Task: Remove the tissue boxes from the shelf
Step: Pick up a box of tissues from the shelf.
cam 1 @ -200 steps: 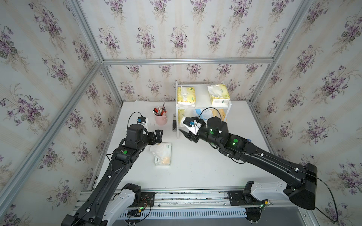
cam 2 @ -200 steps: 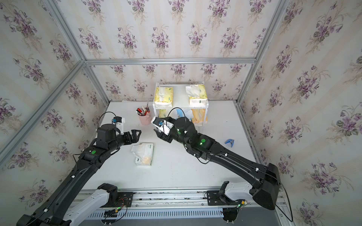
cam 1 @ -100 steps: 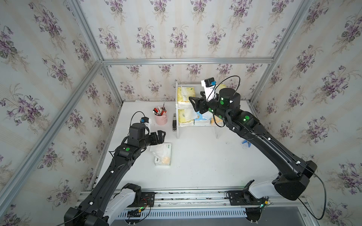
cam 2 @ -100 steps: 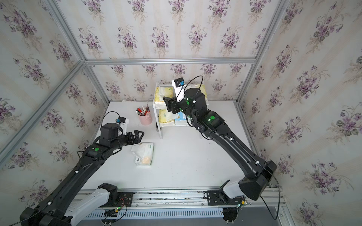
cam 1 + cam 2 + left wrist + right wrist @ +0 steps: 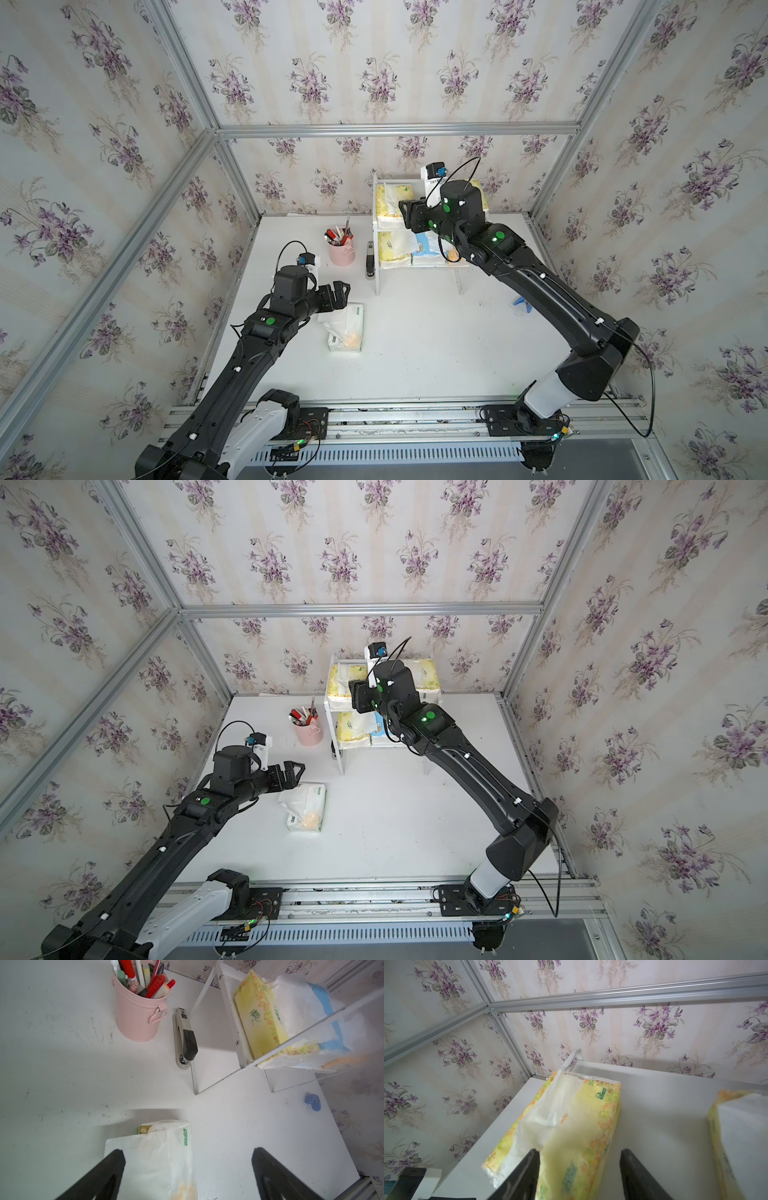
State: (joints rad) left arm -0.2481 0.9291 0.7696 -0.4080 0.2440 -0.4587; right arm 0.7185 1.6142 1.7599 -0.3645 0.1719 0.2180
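Reaching onto the shelf (image 5: 664, 1109) top, the right gripper (image 5: 579, 1155) sets jaws apart over a yellow tissue pack (image 5: 581, 1109), likely to clamp it.

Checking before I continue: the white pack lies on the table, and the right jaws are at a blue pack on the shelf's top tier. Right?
Not blue: the right wrist view shows the right jaws at a yellow pack on the shelf's top tier. The white pack is on the table.

Lifts the right gripper (image 5: 409, 214) from low before the shelf (image 5: 376, 249) up to its top board and sets it astride a yellow pack (image 5: 388, 199) there.
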